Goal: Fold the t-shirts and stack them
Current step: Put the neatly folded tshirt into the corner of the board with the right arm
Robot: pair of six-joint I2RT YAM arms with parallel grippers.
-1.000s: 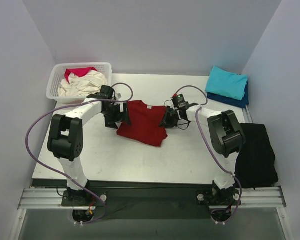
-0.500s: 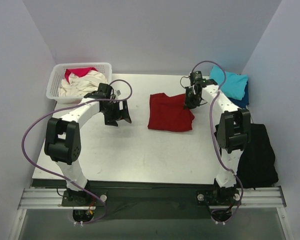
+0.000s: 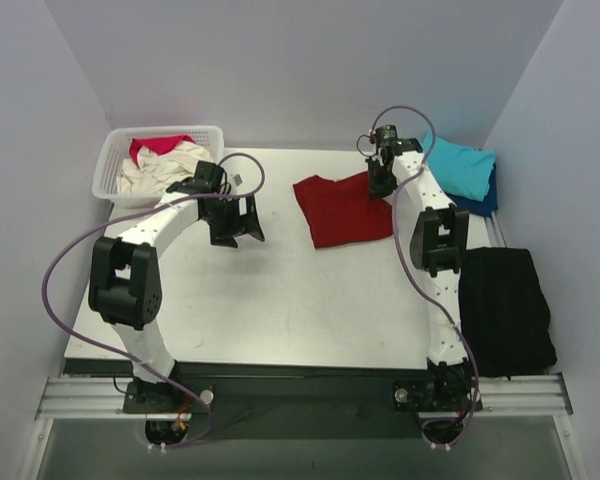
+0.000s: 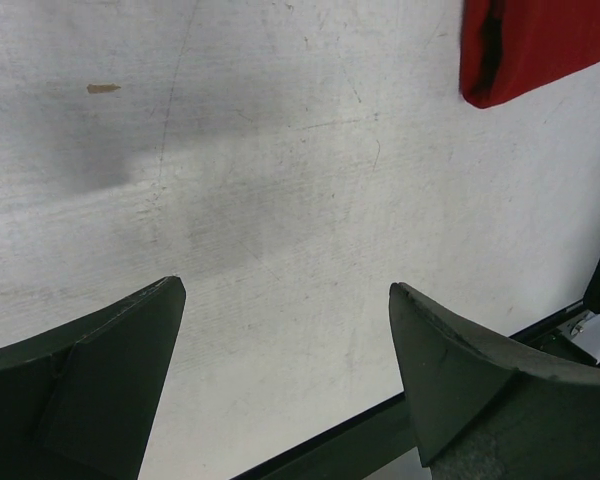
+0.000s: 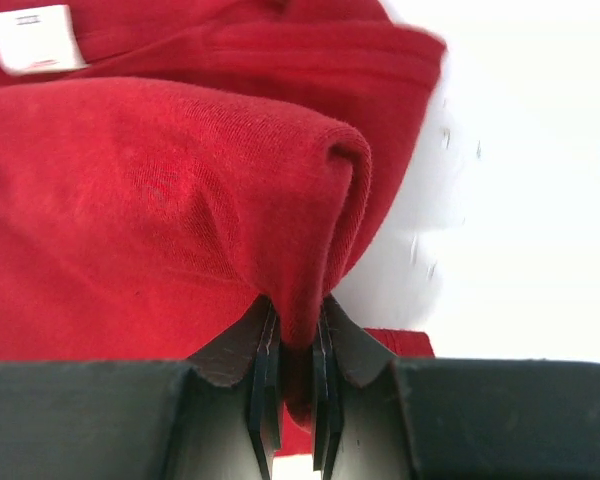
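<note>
Gripping a fold of the dark red t-shirt (image 3: 340, 210), right fingers (image 5: 230, 352) clamp tight; left fingers (image 4: 100, 380) spread wide, empty. Recommend landing it squarely on the turquoise t-shirt (image 3: 458, 165).

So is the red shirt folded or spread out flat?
Folded. The red shirt is a compact rectangle, and the wrist view shows doubled layers, with the right gripper pinching a fold.

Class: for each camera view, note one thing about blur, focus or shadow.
Right wrist: the dark red t-shirt shows sharp weave, but its left part is smeared. Left wrist: a soft grey shadow lies on the table, upper left. Top external: even light, no glare.
</note>
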